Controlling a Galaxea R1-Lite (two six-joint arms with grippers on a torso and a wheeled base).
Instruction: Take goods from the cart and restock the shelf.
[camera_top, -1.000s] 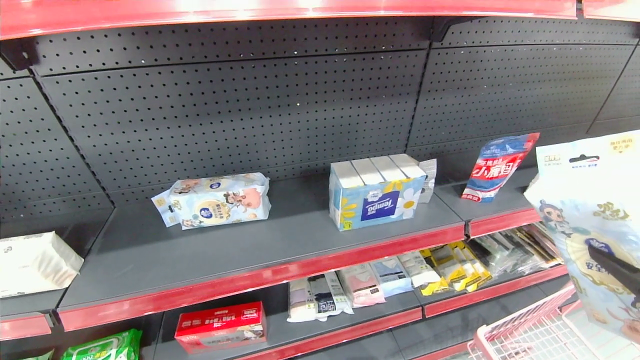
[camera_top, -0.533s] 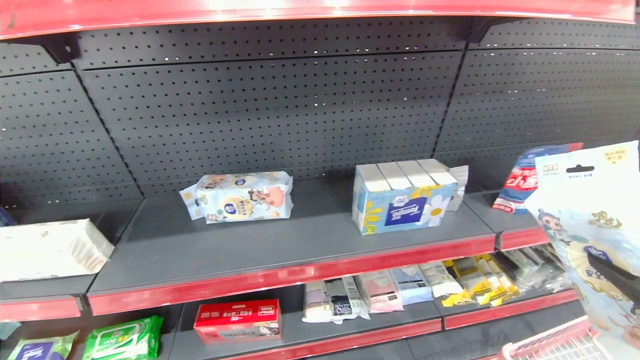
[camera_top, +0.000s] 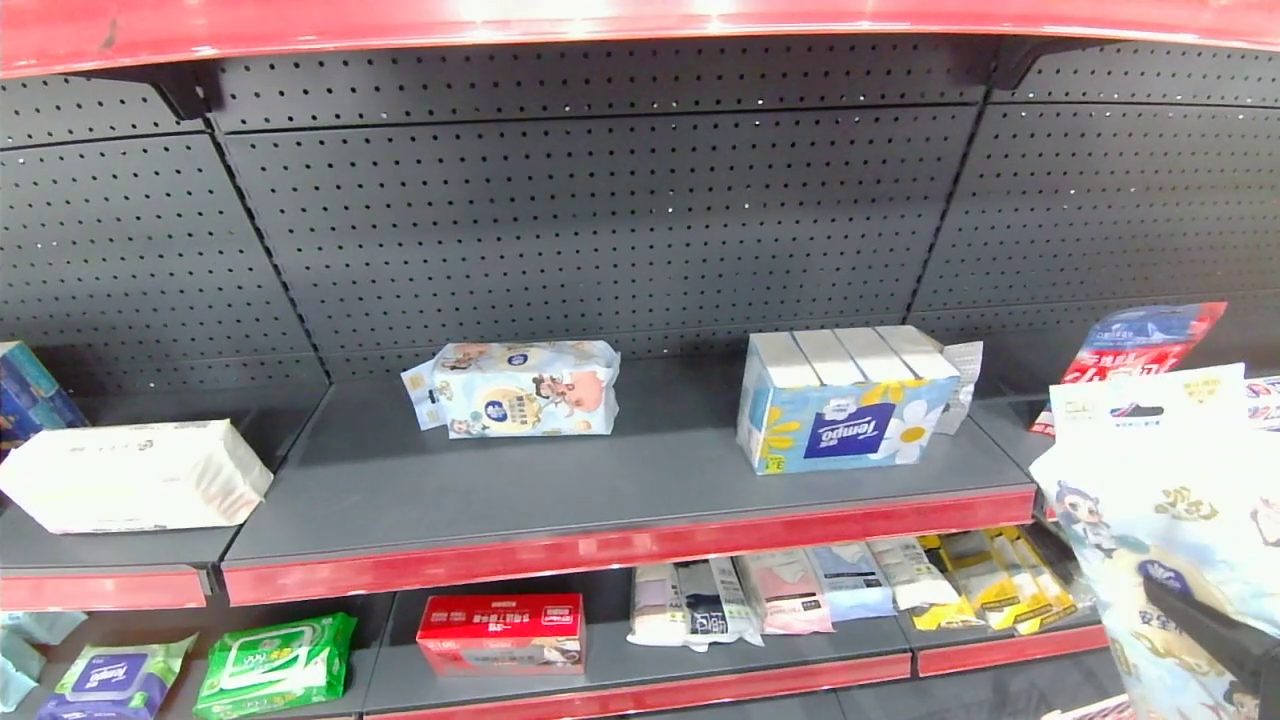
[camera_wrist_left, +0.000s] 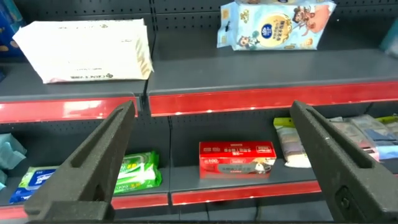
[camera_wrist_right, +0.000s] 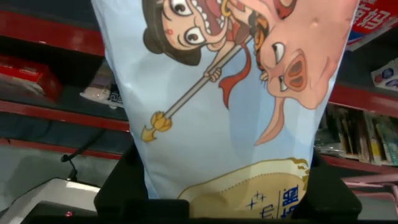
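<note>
At lower right, the right gripper (camera_top: 1205, 615) clamps a cartoon-printed tissue pack (camera_top: 1160, 480) upright; the left gripper (camera_wrist_left: 212, 111) faces the shelf (camera_wrist_left: 261, 99), jaws apart.

Shelf deck (camera_top: 620, 480) and perforated back panel (camera_top: 600, 220) look like matt dark-grey painted metal w/ a glossy red front strip (camera_top: 620, 545) — the cartoon-print pack (camera_wrist_right: 205, 124) is smooth, shiny plastic film, the white tissue block (camera_top: 140, 475) has a matt-looking wrap, and the left gripper (camera_wrist_left: 212, 106) fingers (camera_wrist_left: 99, 162) are hard, rigid and black.
</note>
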